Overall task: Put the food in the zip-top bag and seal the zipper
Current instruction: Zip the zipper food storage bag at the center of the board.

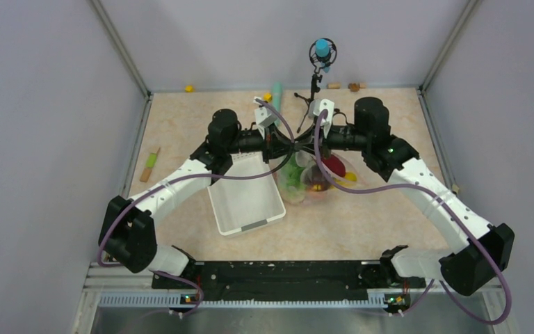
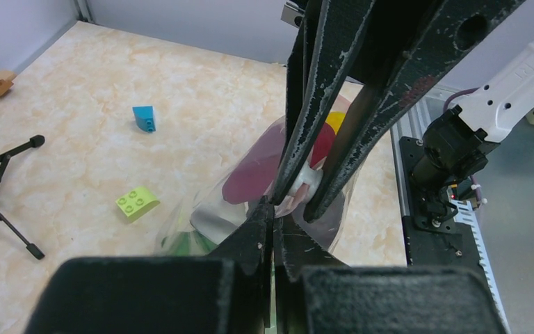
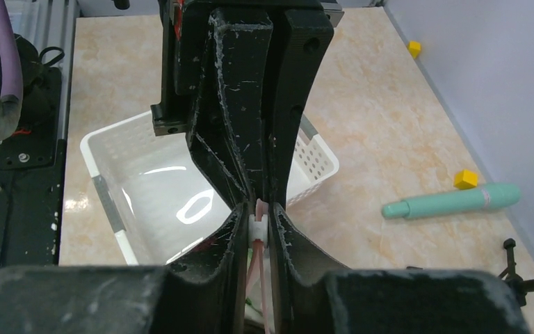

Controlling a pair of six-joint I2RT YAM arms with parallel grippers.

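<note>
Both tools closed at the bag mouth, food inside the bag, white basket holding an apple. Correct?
No. The white basket is empty, as the right wrist view shows. The rest stands.

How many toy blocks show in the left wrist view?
2. The blue block lies farther away; the lime-green block lies nearer, left of the zip-top bag. Others may be hidden.

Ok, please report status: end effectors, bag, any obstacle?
Left end effector and right end effector both shut on the zipper. Food inside the zip-top bag. White basket beside it, nothing blocking.
</note>
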